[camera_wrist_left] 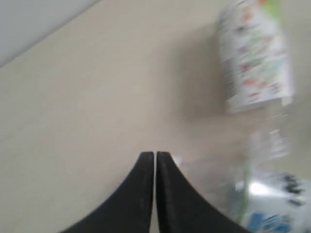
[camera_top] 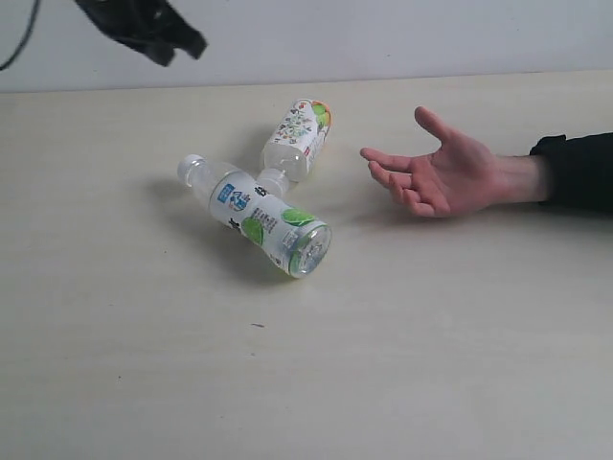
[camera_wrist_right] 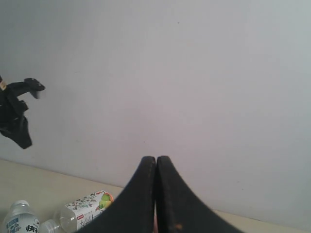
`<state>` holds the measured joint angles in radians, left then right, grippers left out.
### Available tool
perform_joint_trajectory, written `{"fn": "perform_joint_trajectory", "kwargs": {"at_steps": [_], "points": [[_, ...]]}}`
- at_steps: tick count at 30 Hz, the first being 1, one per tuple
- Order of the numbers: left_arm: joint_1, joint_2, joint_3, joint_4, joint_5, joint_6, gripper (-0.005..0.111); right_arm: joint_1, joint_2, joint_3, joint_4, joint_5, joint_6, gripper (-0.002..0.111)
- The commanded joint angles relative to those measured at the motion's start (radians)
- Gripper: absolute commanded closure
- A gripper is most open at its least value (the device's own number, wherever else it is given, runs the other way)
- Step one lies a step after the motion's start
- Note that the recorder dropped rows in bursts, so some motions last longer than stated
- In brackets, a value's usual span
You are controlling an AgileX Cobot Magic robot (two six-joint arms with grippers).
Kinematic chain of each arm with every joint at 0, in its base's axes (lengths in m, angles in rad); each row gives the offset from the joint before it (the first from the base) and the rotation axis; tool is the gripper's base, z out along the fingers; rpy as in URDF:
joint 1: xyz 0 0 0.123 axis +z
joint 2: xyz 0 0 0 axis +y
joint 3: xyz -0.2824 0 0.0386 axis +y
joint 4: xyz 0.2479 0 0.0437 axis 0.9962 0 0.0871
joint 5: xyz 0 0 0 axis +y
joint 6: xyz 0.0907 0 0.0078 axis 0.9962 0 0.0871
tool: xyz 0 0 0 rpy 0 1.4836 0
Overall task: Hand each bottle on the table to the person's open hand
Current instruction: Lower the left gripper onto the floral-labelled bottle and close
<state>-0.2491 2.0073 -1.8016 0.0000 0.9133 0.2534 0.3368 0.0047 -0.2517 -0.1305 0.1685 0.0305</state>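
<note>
Left gripper (camera_wrist_left: 154,156): tips pressed together, empty, hanging above the table (camera_top: 431,345) left of the bottles. You must spread it before any grasp. Blue bottle (camera_top: 259,216) lies on its side. White bottle (camera_top: 299,139) lies behind it, cap touching its flank, so lifting one may roll the other. Hand (camera_top: 441,172) sits palm-up just right of both, likely ready to receive. Right gripper (camera_wrist_right: 156,159): pressed together, raised, facing the wall (camera_wrist_right: 194,73).
</note>
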Motion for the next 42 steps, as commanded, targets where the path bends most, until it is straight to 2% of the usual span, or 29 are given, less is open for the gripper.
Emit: {"fn": "perform_joint_trajectory", "kwargs": {"at_steps": [1, 5, 7, 11, 16, 22, 29, 34, 42], "points": [[-0.063, 0.085, -0.138, -0.175, -0.009, 0.047, 0.08, 0.0, -0.005, 0.005, 0.0, -0.005, -0.001, 0.108], [-0.124, 0.155, -0.215, -0.177, -0.03, -0.005, 0.041, 0.0, -0.005, 0.005, 0.0, -0.005, -0.001, 0.108], [-0.152, 0.191, -0.253, -0.165, -0.03, -0.013, 0.032, 0.0, -0.005, 0.005, 0.0, -0.005, -0.001, 0.108], [-0.187, 0.259, -0.316, -0.084, -0.03, -0.075, 0.032, 0.0, -0.005, 0.005, 0.0, -0.005, -0.001, 0.108], [-0.191, 0.334, -0.362, -0.051, -0.03, -0.126, 0.026, 0.0, -0.005, 0.005, 0.0, -0.005, -0.001, 0.108], [-0.191, 0.4, -0.361, -0.02, -0.103, -0.16, 0.019, 0.0, -0.005, 0.005, 0.0, -0.005, -0.001, 0.108], [-0.177, 0.454, -0.361, 0.02, -0.183, -0.21, 0.019, 0.0, -0.005, 0.005, 0.0, -0.005, -0.001, 0.108], [-0.15, 0.486, -0.361, 0.017, -0.182, -0.237, 0.019, 0.0, -0.005, 0.005, 0.0, -0.005, -0.001, 0.108], [-0.157, 0.514, -0.361, 0.017, -0.187, -0.227, 0.019, 0.0, -0.005, 0.005, 0.025, -0.005, -0.001, 0.108]]}}
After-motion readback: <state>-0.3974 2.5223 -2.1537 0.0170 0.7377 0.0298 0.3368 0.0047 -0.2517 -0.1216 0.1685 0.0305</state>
